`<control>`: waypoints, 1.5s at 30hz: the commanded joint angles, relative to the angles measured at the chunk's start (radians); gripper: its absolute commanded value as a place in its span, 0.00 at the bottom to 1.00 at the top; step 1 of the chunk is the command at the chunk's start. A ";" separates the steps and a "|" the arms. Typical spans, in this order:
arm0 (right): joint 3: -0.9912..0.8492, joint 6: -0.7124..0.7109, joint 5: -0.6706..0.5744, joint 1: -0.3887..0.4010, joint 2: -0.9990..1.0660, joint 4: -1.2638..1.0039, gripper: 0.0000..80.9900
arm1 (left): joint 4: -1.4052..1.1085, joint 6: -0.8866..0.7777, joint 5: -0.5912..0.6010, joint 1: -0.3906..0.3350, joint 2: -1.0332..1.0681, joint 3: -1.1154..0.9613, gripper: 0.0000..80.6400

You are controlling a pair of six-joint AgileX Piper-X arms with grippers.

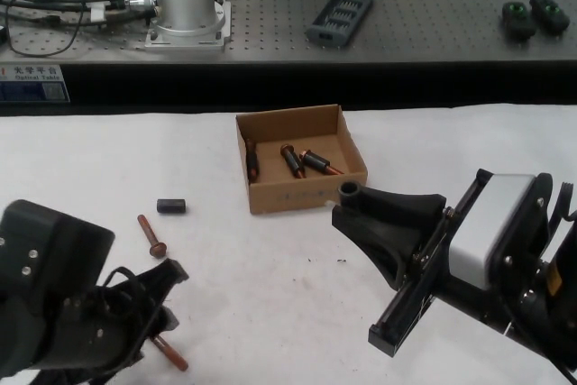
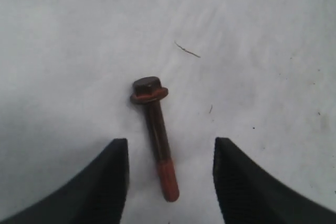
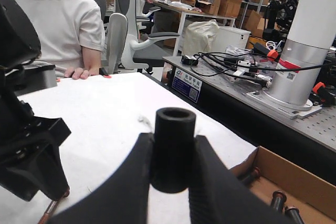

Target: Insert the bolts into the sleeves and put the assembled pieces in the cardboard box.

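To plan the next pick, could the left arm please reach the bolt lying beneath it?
Probably yes: the left claw is open, and the bolt lies uncovered on the table, framed between its fingers.

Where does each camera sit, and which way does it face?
High view: behind the arms, looking forward and down over the bench and cardboard box; both arms show.
Left wrist view: on the left wrist, looking down at a bolt inside the open left gripper.
Right wrist view: on the right wrist, looking across the bench; right gripper shut on a sleeve.
Shared: high and right wrist views show that sleeve.
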 commanded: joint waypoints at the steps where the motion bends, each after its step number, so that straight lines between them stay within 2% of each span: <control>1: 0.000 0.022 0.009 0.002 -0.013 -0.032 0.08 | -0.122 -0.022 0.016 -0.024 0.080 0.000 0.46; 8: 0.000 0.022 0.009 0.002 -0.013 -0.032 0.08 | -0.185 -0.048 0.000 -0.030 0.176 0.000 0.49; 19: 0.000 0.022 0.009 0.002 -0.013 -0.032 0.08 | -0.247 -0.033 -0.045 -0.030 0.179 -0.002 0.49; 21: 0.000 0.022 0.009 0.002 -0.013 -0.032 0.08 | -0.247 -0.009 -0.054 -0.030 0.179 -0.002 0.45; 27: 0.000 0.022 0.009 0.002 -0.013 -0.032 0.08 | -0.243 0.044 -0.058 -0.030 0.179 -0.002 0.24; 33: 0.000 0.022 0.009 0.002 -0.013 -0.032 0.08 | -0.193 0.120 -0.050 -0.030 0.181 -0.002 0.19; 36: 0.005 0.021 0.009 0.002 -0.013 -0.035 0.08 | -0.190 0.168 0.008 -0.028 0.204 -0.002 0.14; 45: 0.089 0.021 0.010 0.002 -0.016 -0.257 0.08 | -0.198 0.346 0.103 -0.028 0.277 -0.015 0.03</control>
